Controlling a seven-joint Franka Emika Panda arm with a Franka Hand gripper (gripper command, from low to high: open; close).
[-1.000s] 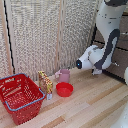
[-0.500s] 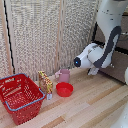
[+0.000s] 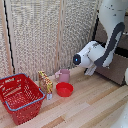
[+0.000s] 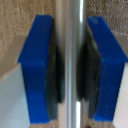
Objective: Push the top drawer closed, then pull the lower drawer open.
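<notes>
One slim silver bar handle [image 4: 74, 30] runs between the blue fingers [image 4: 37, 70] of the gripper [image 4: 74, 67], whose black pads seem clamped on it from both sides. It belongs to a dark-brown wooden drawer [image 3: 114, 70] at about two o'clock from the round red plastic bowl [image 3: 64, 89], though I cannot tell which of the two. I judge the motion should go straight along the drawer's slide, slowly, with the bar centred in the pads, so it does not slip or twist.

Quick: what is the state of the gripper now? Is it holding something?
Gripper: shut on a silver bar handle, one blue finger on each side. Which drawer the handle belongs to cannot be told.
</notes>
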